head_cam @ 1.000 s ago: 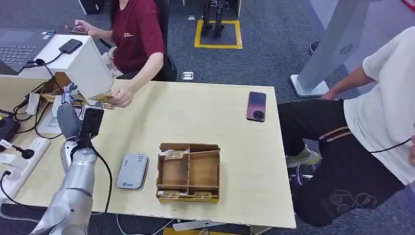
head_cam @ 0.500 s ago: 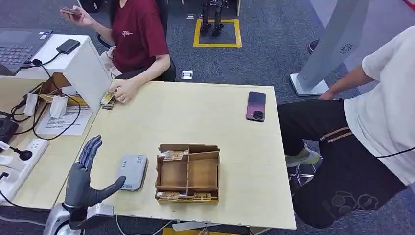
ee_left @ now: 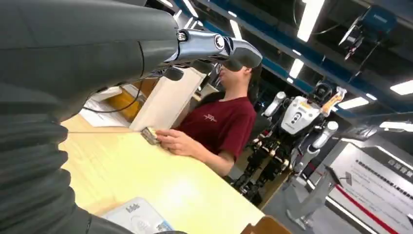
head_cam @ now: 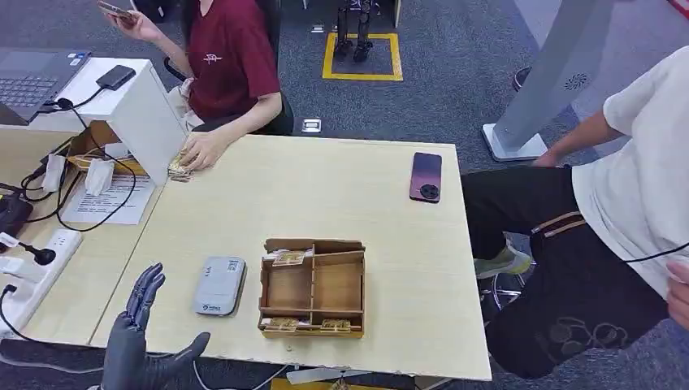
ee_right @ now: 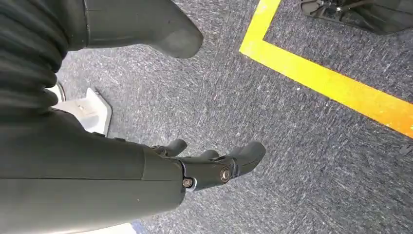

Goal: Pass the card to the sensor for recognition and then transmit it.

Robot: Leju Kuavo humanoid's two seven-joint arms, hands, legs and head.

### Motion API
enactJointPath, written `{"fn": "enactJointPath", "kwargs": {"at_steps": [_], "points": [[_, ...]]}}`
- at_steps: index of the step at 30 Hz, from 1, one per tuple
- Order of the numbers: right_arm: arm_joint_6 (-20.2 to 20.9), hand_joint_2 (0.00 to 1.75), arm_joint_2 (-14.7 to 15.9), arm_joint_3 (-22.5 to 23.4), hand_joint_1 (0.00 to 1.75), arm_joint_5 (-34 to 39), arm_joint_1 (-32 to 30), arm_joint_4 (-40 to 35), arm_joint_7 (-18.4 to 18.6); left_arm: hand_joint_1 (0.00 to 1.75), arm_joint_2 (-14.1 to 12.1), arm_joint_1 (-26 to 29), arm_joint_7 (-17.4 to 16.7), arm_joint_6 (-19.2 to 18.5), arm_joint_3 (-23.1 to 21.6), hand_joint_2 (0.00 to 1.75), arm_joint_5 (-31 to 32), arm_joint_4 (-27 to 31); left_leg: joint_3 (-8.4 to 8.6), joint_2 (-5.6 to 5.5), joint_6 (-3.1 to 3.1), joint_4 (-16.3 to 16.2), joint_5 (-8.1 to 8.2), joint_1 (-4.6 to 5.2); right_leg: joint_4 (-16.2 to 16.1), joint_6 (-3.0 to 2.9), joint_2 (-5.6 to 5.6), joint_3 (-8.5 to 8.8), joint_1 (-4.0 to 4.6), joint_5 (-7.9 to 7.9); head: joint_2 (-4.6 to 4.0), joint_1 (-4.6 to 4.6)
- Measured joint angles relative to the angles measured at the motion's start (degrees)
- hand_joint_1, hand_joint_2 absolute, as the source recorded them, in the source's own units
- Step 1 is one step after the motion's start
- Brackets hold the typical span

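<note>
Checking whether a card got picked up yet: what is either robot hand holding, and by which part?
Nothing. The left hand is open at the table's near edge, fingers spread; the right hand hangs empty over the carpet.

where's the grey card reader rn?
Head view: the flat grey card reader lies on the pale wooden table, just left of the wooden compartment box, with the left hand open at the near-left table edge.

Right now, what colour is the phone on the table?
The phone is dark purple fading to reddish pink, seen best in the head view.
</note>
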State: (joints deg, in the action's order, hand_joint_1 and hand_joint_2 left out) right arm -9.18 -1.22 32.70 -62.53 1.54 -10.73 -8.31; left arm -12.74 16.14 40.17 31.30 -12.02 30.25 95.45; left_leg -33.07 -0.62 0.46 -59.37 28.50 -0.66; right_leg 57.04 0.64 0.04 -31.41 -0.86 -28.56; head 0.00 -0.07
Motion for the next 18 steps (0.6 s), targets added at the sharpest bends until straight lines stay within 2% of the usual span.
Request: {"fn": "enactJointPath", "kwargs": {"at_steps": [8,14,18], "points": [[0.02,1.75,0.0,0.2,0.0,-0.83,-0.01,0.0,0.15,0.0,0.52,-0.05,0.0,2.97,-3.78,1.75,0.57,-3.28,0.0,0.0,0.0,0.0,0.0,0.0,0.0,0.0,0.0,0.01,-0.01,0.0,0.02,0.0],[0.09,1.75,0.0,0.63,0.0,-1.6,0.0,0.0,-0.02,0.0,0.79,-0.62,0.0,5.71,-5.95,1.75,4.7,-6.6,0.01,0.0,0.0,0.0,0.0,0.0,0.0,0.0,0.0,0.01,0.0,0.0,0.0,0.0],[-0.2,1.75,0.0,1.01,0.0,-1.95,0.03,-0.07,-0.79,0.0,0.7,-0.7,-0.59,6.62,-7.92,1.75,5.14,-7.94,0.01,0.0,0.0,0.0,0.0,0.0,0.0,0.0,0.0,0.01,0.0,0.0,0.0,0.0]]}}
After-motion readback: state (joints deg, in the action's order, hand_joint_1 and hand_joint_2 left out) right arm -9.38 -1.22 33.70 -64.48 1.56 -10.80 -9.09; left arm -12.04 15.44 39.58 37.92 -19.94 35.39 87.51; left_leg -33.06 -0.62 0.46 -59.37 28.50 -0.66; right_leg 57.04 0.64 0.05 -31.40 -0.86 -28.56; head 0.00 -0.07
